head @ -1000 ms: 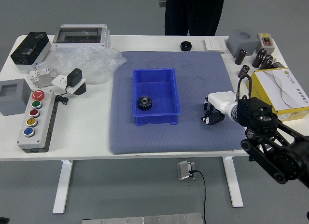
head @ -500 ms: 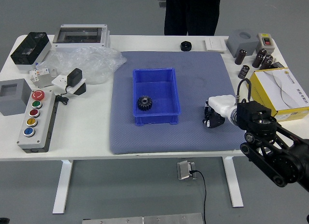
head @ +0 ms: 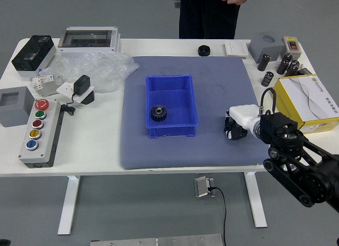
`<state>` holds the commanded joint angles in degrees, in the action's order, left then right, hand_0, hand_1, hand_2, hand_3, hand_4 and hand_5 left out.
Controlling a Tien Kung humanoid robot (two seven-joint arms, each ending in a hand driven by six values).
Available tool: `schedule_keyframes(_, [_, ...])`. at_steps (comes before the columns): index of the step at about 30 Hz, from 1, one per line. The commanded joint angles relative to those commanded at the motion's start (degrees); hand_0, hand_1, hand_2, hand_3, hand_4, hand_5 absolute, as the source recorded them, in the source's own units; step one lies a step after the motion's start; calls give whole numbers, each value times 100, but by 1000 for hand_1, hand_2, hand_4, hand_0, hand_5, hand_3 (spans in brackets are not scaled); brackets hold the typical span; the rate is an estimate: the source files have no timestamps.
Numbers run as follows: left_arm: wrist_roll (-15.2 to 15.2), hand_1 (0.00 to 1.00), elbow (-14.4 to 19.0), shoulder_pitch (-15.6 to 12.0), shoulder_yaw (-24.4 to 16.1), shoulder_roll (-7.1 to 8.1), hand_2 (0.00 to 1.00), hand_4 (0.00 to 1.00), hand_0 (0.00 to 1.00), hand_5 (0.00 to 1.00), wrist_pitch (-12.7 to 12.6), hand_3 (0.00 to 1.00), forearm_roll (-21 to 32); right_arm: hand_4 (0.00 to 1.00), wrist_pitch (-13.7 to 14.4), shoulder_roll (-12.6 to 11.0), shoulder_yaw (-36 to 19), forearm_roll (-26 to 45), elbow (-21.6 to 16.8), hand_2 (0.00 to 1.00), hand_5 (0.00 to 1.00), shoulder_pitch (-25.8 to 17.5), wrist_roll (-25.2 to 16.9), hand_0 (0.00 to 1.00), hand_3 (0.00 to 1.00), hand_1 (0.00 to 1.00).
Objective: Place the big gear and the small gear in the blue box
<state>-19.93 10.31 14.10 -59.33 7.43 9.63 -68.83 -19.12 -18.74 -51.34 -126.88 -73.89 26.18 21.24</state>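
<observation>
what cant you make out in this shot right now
All in the head view:
- Whether the right hand holds anything: hidden by the hand itself.
- The person's head: cut off by the top edge.
- Print on the yellow box's sheet: too small.
- The dark thing at bottom left: mostly cut off by the edge.

Blue box [head: 172,131]: open-topped, upright, on the mat [head: 222,156], nearer its left edge than its right. One gear [head: 158,113]: dark, toothed, lying inside near the box's left wall, toward the near-left corner.
</observation>
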Motion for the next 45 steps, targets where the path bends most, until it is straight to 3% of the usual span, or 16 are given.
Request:
schedule_keyframes(12, [2, 781, 0, 5, 7, 8, 774, 657, 822, 378, -7, 750, 24, 392, 91, -39, -88, -99, -102, 485, 49, 151, -14, 623, 530, 444])
schedule_keyframes(22, [5, 781, 0, 7, 7, 29, 774, 658, 822, 378, -10, 750, 49, 390, 1, -76, -234, -201, -444, 483, 44, 678, 42, 627, 518, 442])
schedule_keyframes(27, [0, 781, 0, 2, 8, 26, 774, 658, 822, 378, -3, 750, 39, 390, -42, 244, -180, -242, -485, 483, 44, 1116, 50, 627, 518, 442])
schedule_keyframes(32, [-2, 781, 0, 3, 13, 17, 774, 658, 822, 378, 7, 750, 22, 390, -17, 695, -69, -250, -273, 484, 46, 1409, 31, 626, 518, 442])
schedule_keyframes(39, [-9, 781, 0, -17, 16, 2, 774, 658, 822, 378, 14, 750, -18, 394, 58, 1286, 154, -208, 98, 485, 48, 1509, 1, 625, 516, 445])
schedule_keyframes(40, [-9, 781, 0, -17, 18, -3, 774, 658, 822, 377, 16, 750, -21, 380, 66, 1340, 176, -201, 138, 498, 64, 1509, -1, 633, 553, 452])
schedule_keyframes(45, [-9, 781, 0, -13, 24, -12, 774, 658, 822, 377, 23, 750, -36, 380, 28, 1539, 232, -128, 304, 498, 64, 1527, -10, 633, 553, 452])
